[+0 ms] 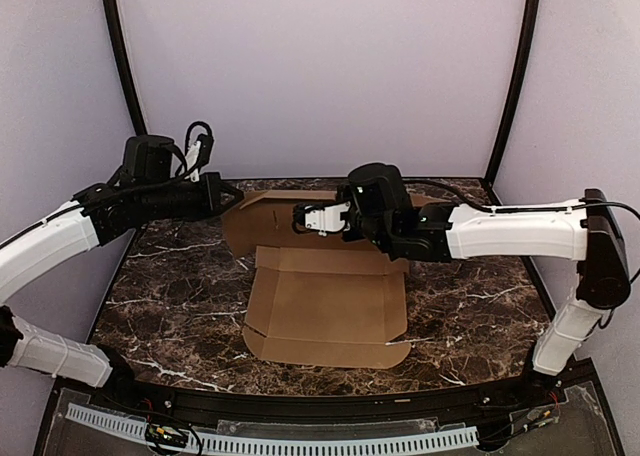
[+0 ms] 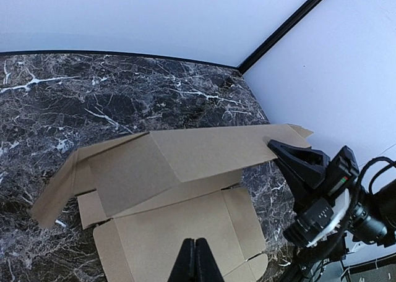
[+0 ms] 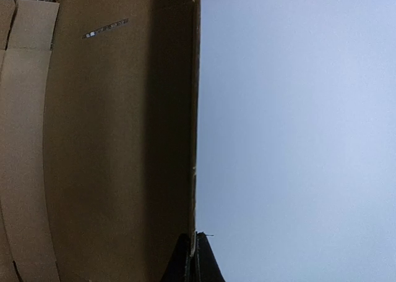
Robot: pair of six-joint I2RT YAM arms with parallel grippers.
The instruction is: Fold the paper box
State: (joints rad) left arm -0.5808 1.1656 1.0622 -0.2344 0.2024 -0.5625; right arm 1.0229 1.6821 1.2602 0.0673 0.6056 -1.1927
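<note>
1. Left tool (image 1: 232, 196): the fingers are pressed together, with the tip at the left end of the raised rear panel (image 2: 204, 149). I cannot tell from my views whether any card is pinched between them.

2. Paper box (image 1: 330, 311): it lies near the middle of the desk (image 1: 180, 296). The base panel is flat, the near flaps are unfolded, and the rear panel is lifted off the surface.

3. Right tool (image 1: 300, 217): it is clamped on the free edge of that panel near its middle. Its wrist view shows the card edge running into the closed fingers.

4. Step in hand, as I judge it: raising the rear panel about its crease. The task looks early, since no wall is locked.

5. Next move: I expect to swing the panel upright with both ends travelling together. This should avoid twisting it and hold the base flat.

6. Markings: the card is plain brown. A small slot in the inner face shows the desk behind it. I see no legible brand.
</note>
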